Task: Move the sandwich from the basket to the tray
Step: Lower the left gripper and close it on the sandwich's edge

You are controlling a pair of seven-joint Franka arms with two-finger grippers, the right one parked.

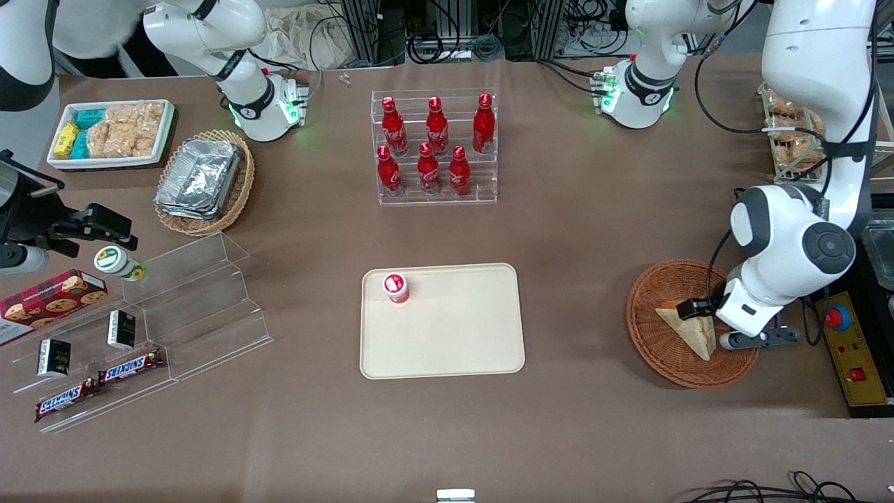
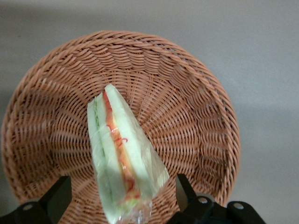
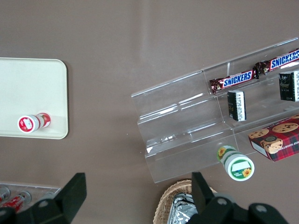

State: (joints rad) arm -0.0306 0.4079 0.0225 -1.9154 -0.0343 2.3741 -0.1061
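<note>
Front view: the round wicker basket [image 1: 688, 325] sits on the brown table [image 1: 573, 230] toward the working arm's end, well apart from the cream tray [image 1: 454, 328]. The sandwich [image 1: 690, 328] lies inside the basket as a pale wedge. The left arm's gripper [image 1: 719, 323] is over the basket, still well above the sandwich. On the tray, in the corner farthest from the basket, lies a small red-capped bottle [image 1: 396, 287]. Farther from the camera than the tray, a clear stepped rack [image 1: 434, 148] holds 6 red cola bottles [image 1: 427, 145].

Left wrist view: the sandwich [image 2: 122, 158] stands on edge in the basket [image 2: 187, 112], wrapped in clear film, showing 3 bread slices with an orange-red and green filling. The gripper [image 2: 122, 198] has its 2 black fingers [image 2: 58, 198] spread apart, 1 on each side of the sandwich's wide end, with a gap between each finger and the wedge.

Right wrist view: the tray [image 3: 32, 88] carries the same bottle [image 3: 33, 122] near its edge; well apart from the tray, a clear stepped stand [image 3: 196, 130] holds 2 Snickers bars [image 3: 238, 80].
</note>
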